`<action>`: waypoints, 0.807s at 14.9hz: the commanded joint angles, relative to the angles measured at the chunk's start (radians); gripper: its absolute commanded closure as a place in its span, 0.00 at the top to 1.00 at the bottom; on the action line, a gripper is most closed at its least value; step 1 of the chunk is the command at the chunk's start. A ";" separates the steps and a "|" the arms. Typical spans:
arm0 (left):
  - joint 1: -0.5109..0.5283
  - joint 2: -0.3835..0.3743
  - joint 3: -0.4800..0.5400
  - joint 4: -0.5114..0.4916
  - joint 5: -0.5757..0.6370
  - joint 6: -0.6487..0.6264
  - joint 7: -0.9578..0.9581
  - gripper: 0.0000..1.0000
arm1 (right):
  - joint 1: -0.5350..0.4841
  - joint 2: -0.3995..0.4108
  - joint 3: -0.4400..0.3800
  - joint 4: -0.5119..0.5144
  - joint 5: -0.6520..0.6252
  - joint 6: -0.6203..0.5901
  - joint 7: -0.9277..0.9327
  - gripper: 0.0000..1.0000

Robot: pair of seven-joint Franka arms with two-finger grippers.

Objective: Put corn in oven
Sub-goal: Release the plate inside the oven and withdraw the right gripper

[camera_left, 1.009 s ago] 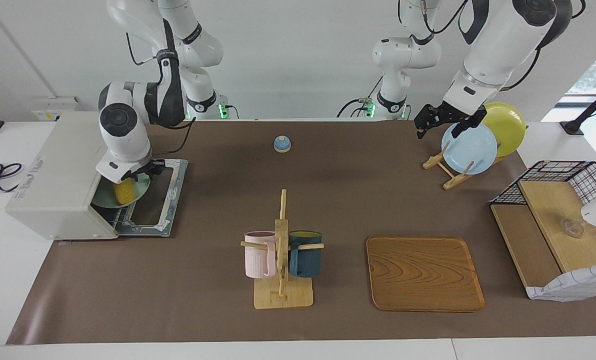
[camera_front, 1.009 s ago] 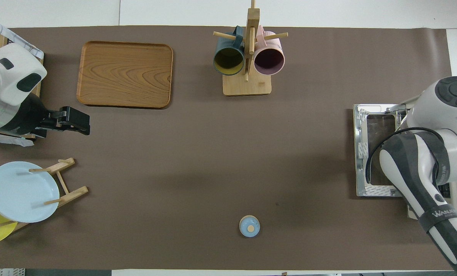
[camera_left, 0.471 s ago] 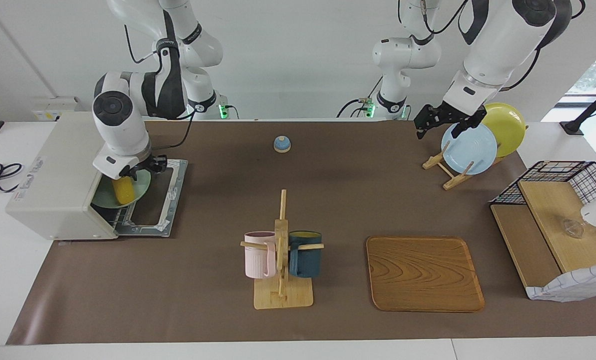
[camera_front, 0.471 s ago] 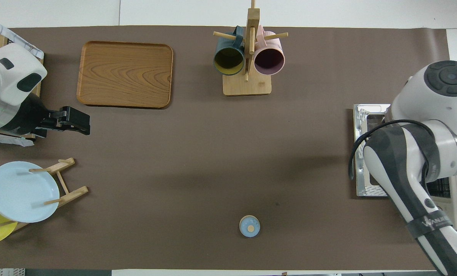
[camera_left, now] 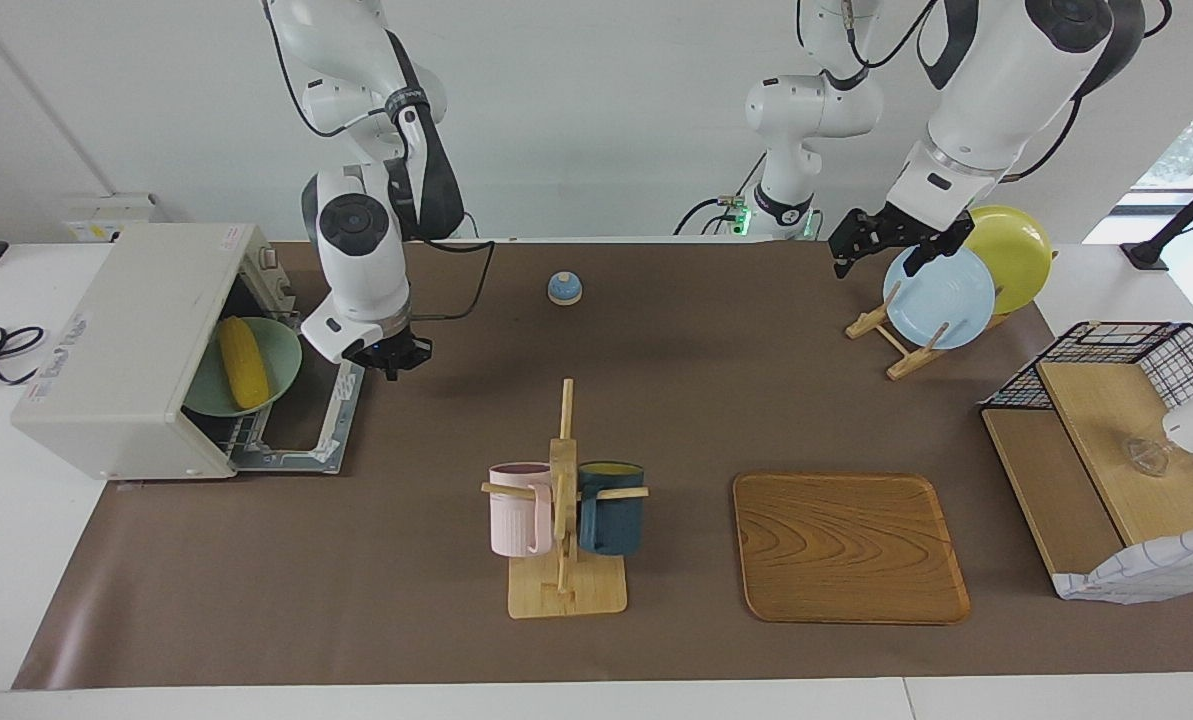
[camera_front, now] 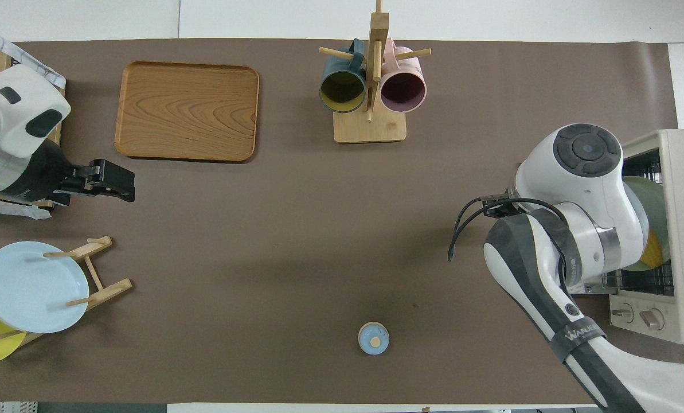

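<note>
The yellow corn [camera_left: 243, 362] lies on a green plate [camera_left: 282, 352] on the rack inside the off-white oven [camera_left: 126, 340], at the right arm's end of the table. The oven door [camera_left: 308, 418] hangs open and flat. In the overhead view only a sliver of the corn [camera_front: 655, 250] shows in the oven [camera_front: 683, 229], under the right arm. My right gripper [camera_left: 393, 362] is open and empty, above the mat beside the door's outer edge. My left gripper [camera_left: 878, 258] is open and empty and waits by the plate rack; it also shows in the overhead view [camera_front: 125, 182].
A mug rack [camera_left: 563, 500] with a pink and a dark blue mug stands mid-table. A wooden tray [camera_left: 849, 547] lies beside it. A light blue plate [camera_left: 939, 297] and a yellow plate [camera_left: 1016, 255] stand in a wooden rack. A small blue bell [camera_left: 564, 288] sits near the robots. A wire basket [camera_left: 1106, 350] stands at the left arm's end.
My right gripper has let go of the corn, pulled out of the oven and moved toward the table's middle. The corn stays on the green plate. The left arm has not moved.
</note>
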 commanded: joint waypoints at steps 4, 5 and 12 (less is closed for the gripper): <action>0.009 -0.011 -0.008 -0.004 -0.013 0.008 -0.010 1.00 | -0.036 0.035 0.003 -0.041 -0.002 0.038 0.010 0.00; 0.009 -0.011 -0.008 -0.002 -0.013 0.008 -0.010 1.00 | -0.035 0.039 0.003 -0.050 -0.005 0.044 0.015 0.00; 0.008 -0.011 -0.008 -0.004 -0.013 0.008 -0.010 1.00 | -0.065 0.069 0.001 -0.076 -0.082 0.088 0.010 0.00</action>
